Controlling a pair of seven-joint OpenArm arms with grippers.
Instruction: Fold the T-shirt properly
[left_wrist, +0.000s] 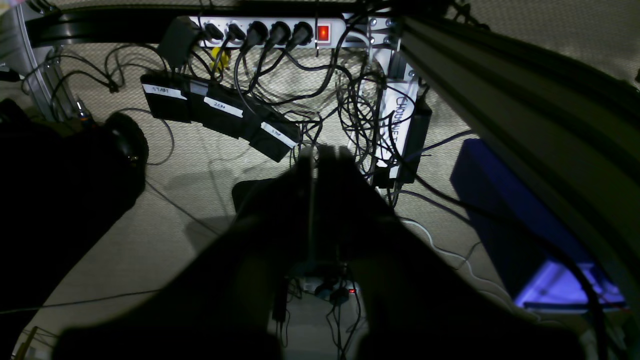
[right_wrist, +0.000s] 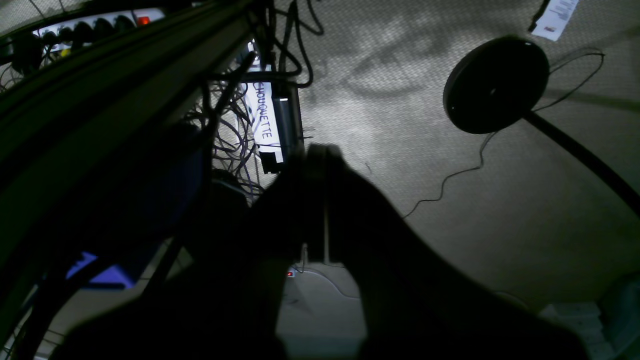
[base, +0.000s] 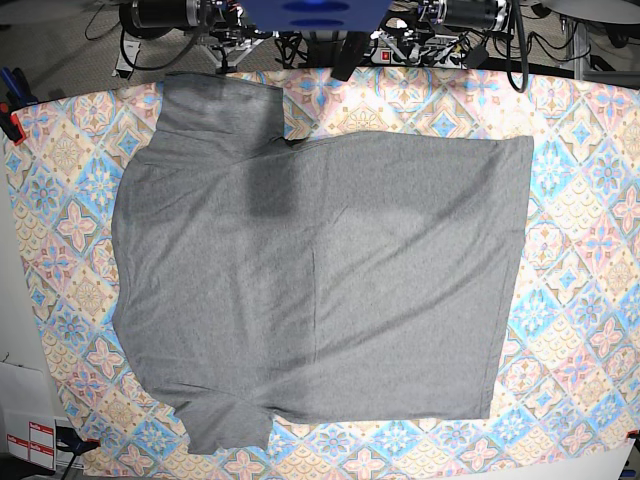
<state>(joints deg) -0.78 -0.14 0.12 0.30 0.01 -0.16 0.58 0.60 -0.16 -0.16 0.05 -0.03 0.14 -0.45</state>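
Note:
The grey T-shirt (base: 320, 270) lies spread flat and sideways on the patterned tablecloth (base: 580, 200). Its two sleeves (base: 215, 100) (base: 225, 425) point to the far and near left, and its hem (base: 512, 270) runs down the right. Both arms are drawn back behind the table's far edge, the left arm (base: 470, 12) at upper right and the right arm (base: 170, 12) at upper left, away from the cloth. In the left wrist view, the left gripper (left_wrist: 320, 155) is a dark silhouette, shut on nothing, above the floor. The right gripper (right_wrist: 317, 152) looks the same, shut and empty.
Behind and below the table are a power strip (left_wrist: 265, 32), tangled cables (left_wrist: 360, 115), labelled black boxes (left_wrist: 220, 112), a blue box (left_wrist: 500, 200) and a round black stand base (right_wrist: 495, 85). A metal frame beam (left_wrist: 525, 100) runs along the table. Labels lie at the near left corner (base: 30, 440).

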